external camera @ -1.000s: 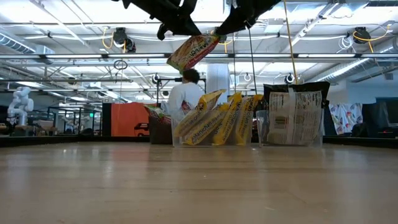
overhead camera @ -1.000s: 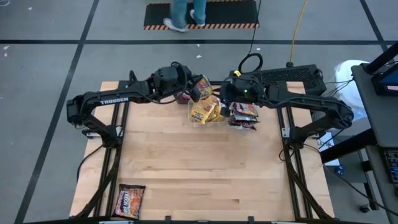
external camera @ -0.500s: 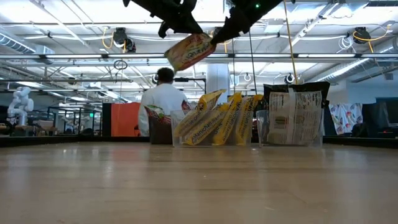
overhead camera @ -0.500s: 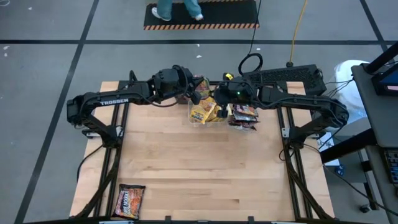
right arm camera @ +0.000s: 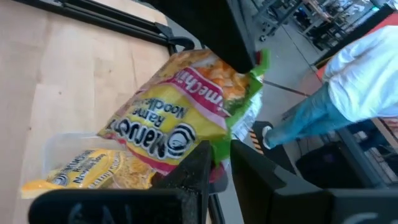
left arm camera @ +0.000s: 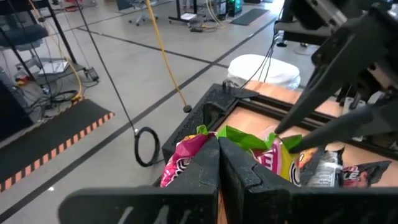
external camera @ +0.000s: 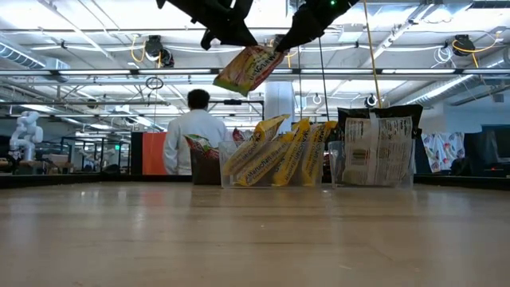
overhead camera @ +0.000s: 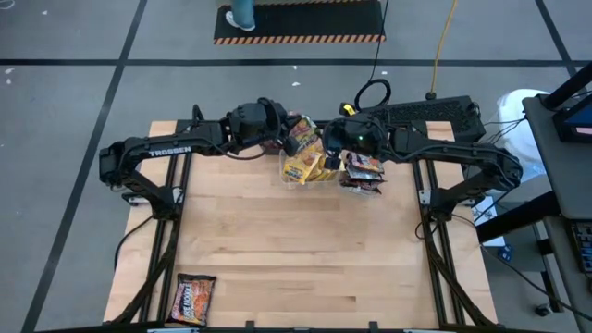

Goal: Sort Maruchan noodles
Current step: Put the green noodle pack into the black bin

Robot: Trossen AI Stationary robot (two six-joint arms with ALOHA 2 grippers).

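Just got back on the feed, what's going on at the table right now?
Both arms hold one green-edged pink-and-yellow crinkly ramen packet in the air above the clear plastic tubs at the table's far edge. The left gripper is shut on one end and the right gripper pinches the other, so it looks like a handover. Yellow packets fill the middle tub and dark brown-black packets the right one. One dark packet lies alone at the near left corner. A person stands behind the table.

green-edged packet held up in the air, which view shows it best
The right wrist view: the green-edged packet fills the frame, label readable. Low view shows it tilted above the tubs, high view a small patch, left wrist view only its edge.
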